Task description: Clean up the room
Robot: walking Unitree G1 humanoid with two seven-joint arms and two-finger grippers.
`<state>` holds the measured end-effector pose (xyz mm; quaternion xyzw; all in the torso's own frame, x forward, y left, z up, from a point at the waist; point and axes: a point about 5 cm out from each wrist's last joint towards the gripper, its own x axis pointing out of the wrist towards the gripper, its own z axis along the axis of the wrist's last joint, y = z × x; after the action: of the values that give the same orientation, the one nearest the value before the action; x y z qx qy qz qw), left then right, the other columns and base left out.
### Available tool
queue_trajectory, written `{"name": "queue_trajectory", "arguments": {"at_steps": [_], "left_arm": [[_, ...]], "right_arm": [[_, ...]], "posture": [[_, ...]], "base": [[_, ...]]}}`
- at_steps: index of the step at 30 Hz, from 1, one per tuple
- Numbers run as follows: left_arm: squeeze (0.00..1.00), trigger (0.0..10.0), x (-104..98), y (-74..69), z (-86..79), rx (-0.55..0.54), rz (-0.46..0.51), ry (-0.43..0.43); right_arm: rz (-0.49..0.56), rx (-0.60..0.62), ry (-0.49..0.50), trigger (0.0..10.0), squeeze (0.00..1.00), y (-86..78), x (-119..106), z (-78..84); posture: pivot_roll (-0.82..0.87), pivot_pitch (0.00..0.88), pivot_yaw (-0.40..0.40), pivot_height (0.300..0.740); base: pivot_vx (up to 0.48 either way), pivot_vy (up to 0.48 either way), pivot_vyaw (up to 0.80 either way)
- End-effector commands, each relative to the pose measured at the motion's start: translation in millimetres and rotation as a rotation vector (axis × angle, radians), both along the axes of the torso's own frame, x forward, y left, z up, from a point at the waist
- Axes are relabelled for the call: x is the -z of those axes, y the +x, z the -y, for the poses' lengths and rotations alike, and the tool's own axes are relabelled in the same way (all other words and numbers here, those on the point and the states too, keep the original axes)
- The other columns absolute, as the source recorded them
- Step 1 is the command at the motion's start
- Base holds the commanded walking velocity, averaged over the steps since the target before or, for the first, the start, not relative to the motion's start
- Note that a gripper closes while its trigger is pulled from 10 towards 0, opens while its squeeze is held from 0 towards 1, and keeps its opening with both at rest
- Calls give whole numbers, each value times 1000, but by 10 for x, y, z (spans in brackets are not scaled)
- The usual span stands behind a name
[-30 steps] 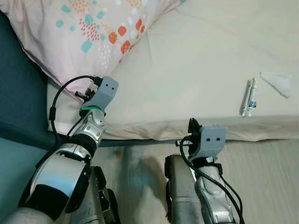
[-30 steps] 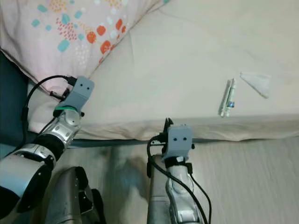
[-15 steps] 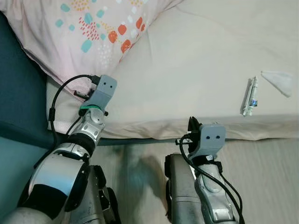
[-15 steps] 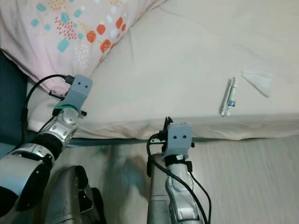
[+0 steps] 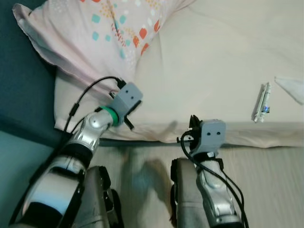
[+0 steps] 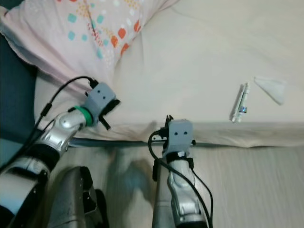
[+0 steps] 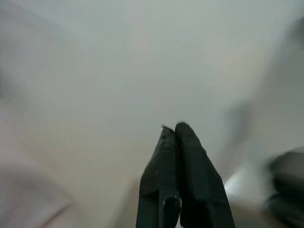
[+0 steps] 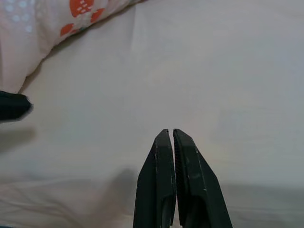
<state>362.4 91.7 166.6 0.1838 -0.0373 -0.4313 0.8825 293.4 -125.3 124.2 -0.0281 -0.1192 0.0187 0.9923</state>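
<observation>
A white tube (image 5: 261, 102) and a crumpled tissue (image 5: 290, 88) are seen on the cream bed sheet (image 5: 209, 61), well apart from the right gripper (image 8: 171, 134). Both it and the left gripper (image 7: 172, 129), below the patterned pillow (image 5: 102, 35), are pressed together and empty.

The left gripper (image 7: 173, 130), fingers pressed together, is swinging rightward along the near edge of the bed (image 5: 213, 71), away from the pillow (image 5: 104, 33) and toward the right gripper (image 8: 169, 134).

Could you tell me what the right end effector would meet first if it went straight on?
Most likely the bare sheet; the right end effector, shut, points across it. Depth is unclear.
</observation>
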Motion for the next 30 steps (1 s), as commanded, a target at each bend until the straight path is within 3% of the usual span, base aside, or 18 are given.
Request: {"name": "queue_trajectory", "arguments": {"at_steps": [1,4,7,9,10,11,12,13,15,16,17,18,20,22,23,24,26,30], "left_arm": [[0,0,8,-79,37,77,-40,-23],[0,0,-14,-135,63,113,-50,-47],[0,0,-67,-359,167,214,-86,-137],[0,0,-35,-369,200,163,-80,-158],[0,0,53,-254,161,16,-14,-112],[0,10000,146,-122,80,-149,56,-6],[0,10000,199,-49,22,-243,110,71],[0,10000,199,-49,22,-243,110,71],[0,10000,243,62,-155,-373,195,234],[369,10000,247,85,-243,-428,184,262],[1000,10000,269,106,-372,-480,184,310],[1000,10000,269,106,-372,-480,184,310],[1000,10000,302,118,-577,-561,146,336],[1000,10000,302,118,-577,-561,146,336],[1000,10000,348,88,-732,-600,112,367],[1000,10000,365,71,-766,-606,97,373],[1000,10000,365,71,-766,-606,97,373],[1000,10000,571,43,-774,-651,3,332]], "right_arm": [[-45,6,2,10000,0,-40,125,21],[-46,6,1,10000,0,-33,129,29],[-46,4,-6,10000,0,-16,137,45],[-45,5,-8,10000,0,-7,139,53],[-45,5,-9,10000,0,-1,141,54],[-44,4,-10,10000,0,4,148,51],[-45,4,-11,10000,0,8,153,48],[-45,4,-11,10000,0,8,153,48],[-45,1,-12,10000,0,6,161,39],[-45,0,-12,10000,0,5,164,38],[-45,-1,-13,10000,0,2,168,41],[-45,-1,-13,10000,0,2,168,41],[-48,-1,-14,10000,0,1,180,47],[-48,-1,-14,10000,0,1,180,47],[-49,-1,-15,10000,0,7,190,58],[-49,-1,-15,10000,0,10,192,61],[-49,-1,-15,10000,0,10,192,61],[-47,-9,-17,10000,0,37,195,44]], "posture": [[-197,308,87,596],[-192,296,85,596],[-191,279,87,596],[-192,273,87,596],[-189,268,86,596],[-192,265,85,596],[-192,264,85,596],[-192,264,85,596],[-194,259,83,596],[-194,259,83,596],[-194,259,83,596],[-194,259,83,596],[-192,252,82,596],[-192,252,82,596],[-182,245,76,596],[-182,245,76,596],[-182,245,76,596],[-178,245,75,596]], "base": [[0,0,0],[0,0,0],[0,0,0],[0,0,0],[0,0,0],[0,0,0],[0,0,0],[0,0,0],[0,0,0],[0,0,0],[0,0,0],[0,0,0],[0,0,0],[0,0,0],[0,0,0],[0,0,0],[0,0,0],[0,0,0]]}}
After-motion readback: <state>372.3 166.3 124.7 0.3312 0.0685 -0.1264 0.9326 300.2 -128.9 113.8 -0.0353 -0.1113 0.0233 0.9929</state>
